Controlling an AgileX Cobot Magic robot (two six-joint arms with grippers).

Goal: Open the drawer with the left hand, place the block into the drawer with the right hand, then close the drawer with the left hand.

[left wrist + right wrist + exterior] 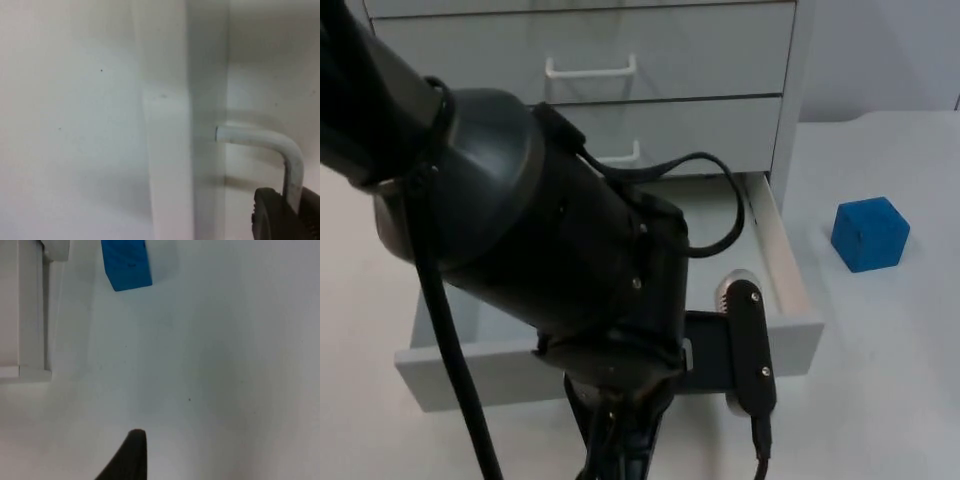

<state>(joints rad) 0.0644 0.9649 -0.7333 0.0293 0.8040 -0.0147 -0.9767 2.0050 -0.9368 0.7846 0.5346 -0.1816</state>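
At drawer front: left gripper [287,212] by the white handle [280,145]; fingers closed on it.
Drawer [790,270]: bottom one of the cabinet [620,60], pulled well out, interior bare where visible.
Block [869,233]: blue, on the table right of the drawer, apart from it.
Right gripper [131,455]: waiting over the table, near side of the block; spread cannot be told.
Risk: left arm overhangs the drawer, likely blocking the drop-in; collision if not withdrawn.
Surface: white table [900,400], grey wall behind.
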